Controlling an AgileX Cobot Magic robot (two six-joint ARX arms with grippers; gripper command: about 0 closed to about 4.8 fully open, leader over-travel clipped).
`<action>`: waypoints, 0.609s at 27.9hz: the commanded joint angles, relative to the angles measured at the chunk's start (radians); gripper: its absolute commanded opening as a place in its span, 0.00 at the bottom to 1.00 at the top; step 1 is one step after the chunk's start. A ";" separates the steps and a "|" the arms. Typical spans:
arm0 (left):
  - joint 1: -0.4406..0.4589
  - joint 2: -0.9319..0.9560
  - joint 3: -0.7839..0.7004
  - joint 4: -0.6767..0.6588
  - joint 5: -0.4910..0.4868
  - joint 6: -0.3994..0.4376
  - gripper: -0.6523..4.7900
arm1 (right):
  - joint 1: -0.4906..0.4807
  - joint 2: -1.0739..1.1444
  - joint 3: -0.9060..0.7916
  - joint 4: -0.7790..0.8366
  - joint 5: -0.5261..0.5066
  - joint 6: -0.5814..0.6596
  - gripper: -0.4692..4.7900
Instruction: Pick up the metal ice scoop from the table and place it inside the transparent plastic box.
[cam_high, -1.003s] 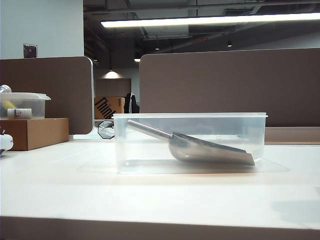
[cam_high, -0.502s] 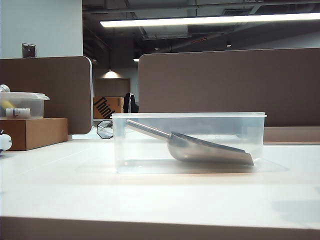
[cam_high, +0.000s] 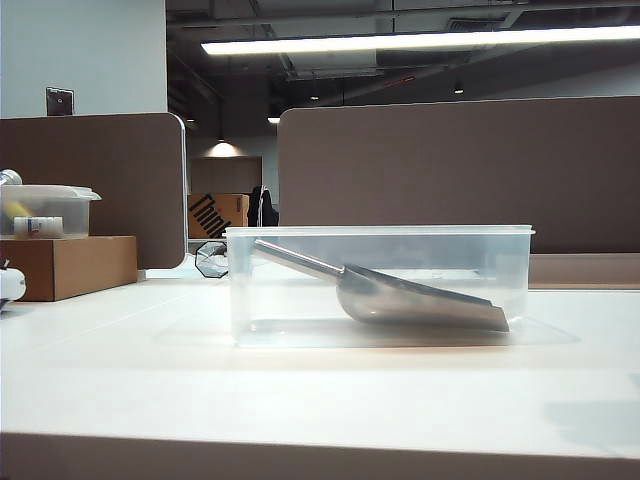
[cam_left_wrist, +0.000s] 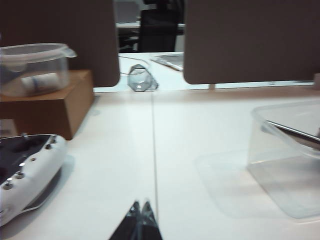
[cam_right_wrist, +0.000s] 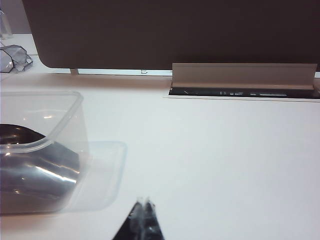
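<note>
The metal ice scoop (cam_high: 420, 297) lies inside the transparent plastic box (cam_high: 380, 232) on the white table (cam_high: 320, 390), bowl to the right, rod handle rising toward the box's left wall. In the left wrist view one end of the box (cam_left_wrist: 287, 160) shows with the handle (cam_left_wrist: 292, 131) inside. The right wrist view shows the other end of the box (cam_right_wrist: 42, 145) with the shiny bowl (cam_right_wrist: 35, 175). My left gripper (cam_left_wrist: 140, 204) is shut and empty, well above the table away from the box. My right gripper (cam_right_wrist: 142, 201) is shut and empty too. Neither gripper shows in the exterior view.
At the left a cardboard box (cam_high: 65, 265) carries a smaller lidded clear container (cam_high: 45, 210). A white device (cam_left_wrist: 25, 170) lies near the left gripper. A crumpled clear object (cam_high: 212, 259) sits at the back. Brown partitions (cam_high: 460, 170) stand behind the table.
The exterior view shows the scoop and box unmoved across the frames. No arm appears in them.
</note>
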 joint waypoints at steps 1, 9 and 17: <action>0.003 0.001 0.000 0.012 0.026 -0.025 0.12 | 0.000 0.001 0.001 0.014 -0.001 -0.002 0.09; 0.003 0.001 0.000 0.013 0.000 -0.032 0.12 | 0.000 0.001 0.001 0.014 -0.002 -0.002 0.09; 0.002 0.001 0.000 0.013 -0.045 -0.035 0.12 | 0.000 0.001 0.001 0.014 -0.002 -0.002 0.09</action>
